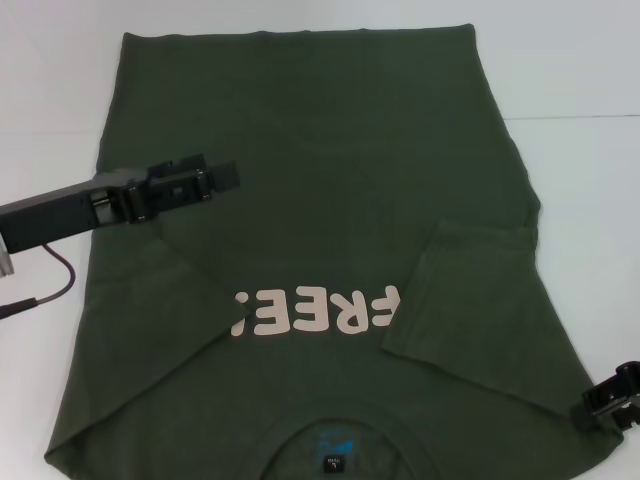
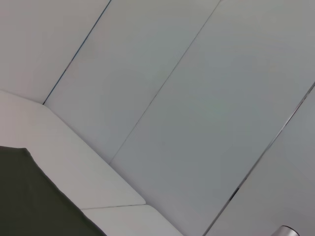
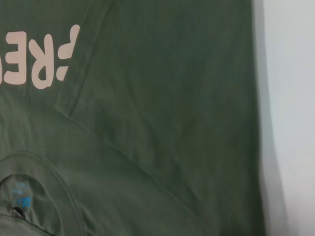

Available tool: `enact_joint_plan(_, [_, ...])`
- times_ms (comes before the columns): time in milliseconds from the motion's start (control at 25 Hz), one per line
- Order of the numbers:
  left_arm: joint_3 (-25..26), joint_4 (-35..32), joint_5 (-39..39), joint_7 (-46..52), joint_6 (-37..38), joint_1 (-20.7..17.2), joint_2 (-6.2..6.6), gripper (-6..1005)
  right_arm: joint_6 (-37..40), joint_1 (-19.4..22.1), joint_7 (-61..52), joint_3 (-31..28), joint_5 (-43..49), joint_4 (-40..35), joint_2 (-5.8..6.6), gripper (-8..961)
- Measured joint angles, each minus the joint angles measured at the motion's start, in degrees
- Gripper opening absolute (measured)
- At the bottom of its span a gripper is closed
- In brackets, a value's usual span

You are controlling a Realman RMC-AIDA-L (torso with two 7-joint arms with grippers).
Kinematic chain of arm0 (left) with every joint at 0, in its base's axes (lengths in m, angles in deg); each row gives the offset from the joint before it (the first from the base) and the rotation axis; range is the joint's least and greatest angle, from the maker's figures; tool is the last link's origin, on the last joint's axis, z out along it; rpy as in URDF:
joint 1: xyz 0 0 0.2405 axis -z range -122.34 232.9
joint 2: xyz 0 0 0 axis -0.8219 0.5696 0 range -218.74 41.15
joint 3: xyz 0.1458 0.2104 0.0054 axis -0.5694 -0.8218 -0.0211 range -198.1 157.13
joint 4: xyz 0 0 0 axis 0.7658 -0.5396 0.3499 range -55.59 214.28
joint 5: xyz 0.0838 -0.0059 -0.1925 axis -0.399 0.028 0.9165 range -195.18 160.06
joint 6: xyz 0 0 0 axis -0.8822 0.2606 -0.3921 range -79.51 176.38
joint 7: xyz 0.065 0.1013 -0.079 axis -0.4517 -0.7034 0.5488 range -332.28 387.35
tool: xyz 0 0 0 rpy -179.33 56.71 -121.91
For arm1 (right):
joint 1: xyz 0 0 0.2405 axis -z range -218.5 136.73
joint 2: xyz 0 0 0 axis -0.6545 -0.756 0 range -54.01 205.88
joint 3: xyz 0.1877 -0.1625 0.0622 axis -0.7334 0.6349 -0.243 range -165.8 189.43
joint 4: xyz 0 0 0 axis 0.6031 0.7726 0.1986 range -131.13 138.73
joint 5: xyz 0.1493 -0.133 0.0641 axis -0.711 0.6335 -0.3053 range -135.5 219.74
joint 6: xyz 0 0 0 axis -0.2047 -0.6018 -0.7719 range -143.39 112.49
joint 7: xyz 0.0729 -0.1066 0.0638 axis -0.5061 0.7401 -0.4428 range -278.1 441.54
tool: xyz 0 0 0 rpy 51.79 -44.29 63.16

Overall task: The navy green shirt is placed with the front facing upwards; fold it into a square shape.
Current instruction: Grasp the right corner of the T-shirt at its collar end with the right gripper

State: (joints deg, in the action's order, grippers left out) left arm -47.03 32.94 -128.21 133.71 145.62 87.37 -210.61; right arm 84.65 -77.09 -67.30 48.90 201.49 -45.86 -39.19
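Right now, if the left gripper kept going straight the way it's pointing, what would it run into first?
The left gripper points across the navy green shirt toward the robot's right, hovering over the cloth. Nothing stands in that line; the way looks free as far as the head view shows, though its height above the fabric is unclear, so it might brush the shirt.

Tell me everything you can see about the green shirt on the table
The dark olive-green cotton-looking T-shirt lies flat, front up, on the white table, collar nearest the robot. Pale pink block letters "FREE!" cross the chest, and a small label sits inside the round neck. Both sleeves are folded inward. The left hand is over it; the right hand is at its edge.
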Motion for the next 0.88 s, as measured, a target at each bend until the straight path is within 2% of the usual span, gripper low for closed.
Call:
enact_joint_plan(80, [0.00,0.00,0.01,0.00,0.03,-0.07,0.00,927,0.02,0.00,-0.02,0.01,-0.09,0.00,-0.07,764])
enact_joint_plan(280, [0.05,0.00,0.54,0.00,0.04,-0.10,0.00,925,0.05,0.00,-0.22,0.01,0.10,0.12,-0.12,580])
enact_joint_plan(480, [0.09,0.00,0.91,0.00,0.02,-0.10,0.00,923,0.08,0.02,-0.35,0.01,0.39,0.35,-0.10,510])
enact_joint_plan(880, [0.09,0.00,0.91,0.00,0.04,-0.09,0.00,918,0.10,-0.01,-0.44,0.42,1.05,0.35,-0.09,510])
